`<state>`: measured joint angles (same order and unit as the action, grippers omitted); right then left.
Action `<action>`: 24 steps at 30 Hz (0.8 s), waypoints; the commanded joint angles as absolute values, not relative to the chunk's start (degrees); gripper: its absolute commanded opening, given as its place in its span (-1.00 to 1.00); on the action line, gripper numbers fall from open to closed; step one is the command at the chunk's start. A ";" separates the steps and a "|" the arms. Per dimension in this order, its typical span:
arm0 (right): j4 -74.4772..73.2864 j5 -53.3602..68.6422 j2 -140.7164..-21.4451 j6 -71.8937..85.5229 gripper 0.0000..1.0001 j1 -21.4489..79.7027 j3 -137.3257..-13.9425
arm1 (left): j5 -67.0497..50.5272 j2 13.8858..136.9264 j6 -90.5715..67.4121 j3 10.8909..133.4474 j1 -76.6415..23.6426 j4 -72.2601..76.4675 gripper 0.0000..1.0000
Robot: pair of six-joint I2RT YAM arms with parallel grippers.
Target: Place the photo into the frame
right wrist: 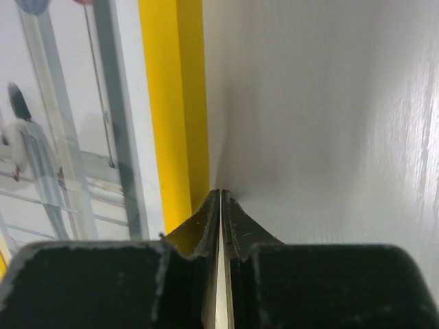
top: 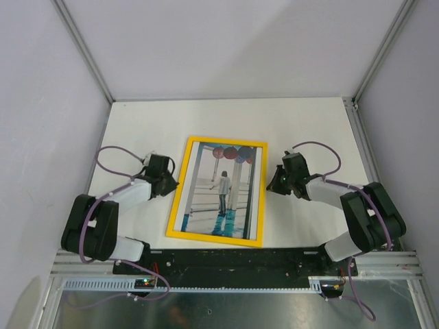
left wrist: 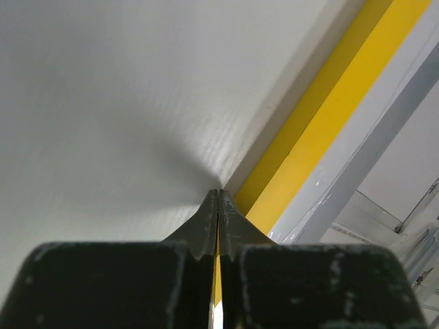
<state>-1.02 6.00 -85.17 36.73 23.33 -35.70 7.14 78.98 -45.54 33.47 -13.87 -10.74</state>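
While the frame (top: 180, 192) lies flat mid-table (top: 302, 130), yellow front up, the photo (top: 225, 188) sits inside it, face up: reddish round shapes at the 12 o'clock end, blue water at 6. Frame is a bit skewed, top end leaning twd 1 o'clock.

L gripper (top: 169, 182) is at 9 o'clock of the frame, tips low by the outer edge of that side. Jaws clenched, nothing seen betw them. L wrist cam: fingertips (left wrist: 206, 216) pressed together, pointing at the white surface just beside the yellow edge; can't tell if they touch the frame.

R gripper (top: 269, 184) is at 3 o'clock of the frame, mirror pose, tips by the opposite side. R wrist cam: jaws pinched to a hairline slit, nothing gripped. Tips are just beside the yellow outer edge, over bare white; contact w/ frame unclear. Person and railings of the print show at 9–10 o'clock in that cam.
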 commanded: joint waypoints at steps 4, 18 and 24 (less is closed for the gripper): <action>3.33 8.65 -90.28 35.76 -0.84 18.14 -38.37 | 9.07 85.29 -48.06 39.12 -19.81 -11.59 -1.00; 2.36 10.11 -98.09 34.03 -0.86 13.36 -44.96 | 9.17 92.72 -47.90 47.16 -24.75 -10.95 -1.00; 1.38 9.52 -97.95 34.01 -0.87 13.42 -45.17 | 9.14 94.06 -47.03 48.85 -24.85 -10.83 -0.99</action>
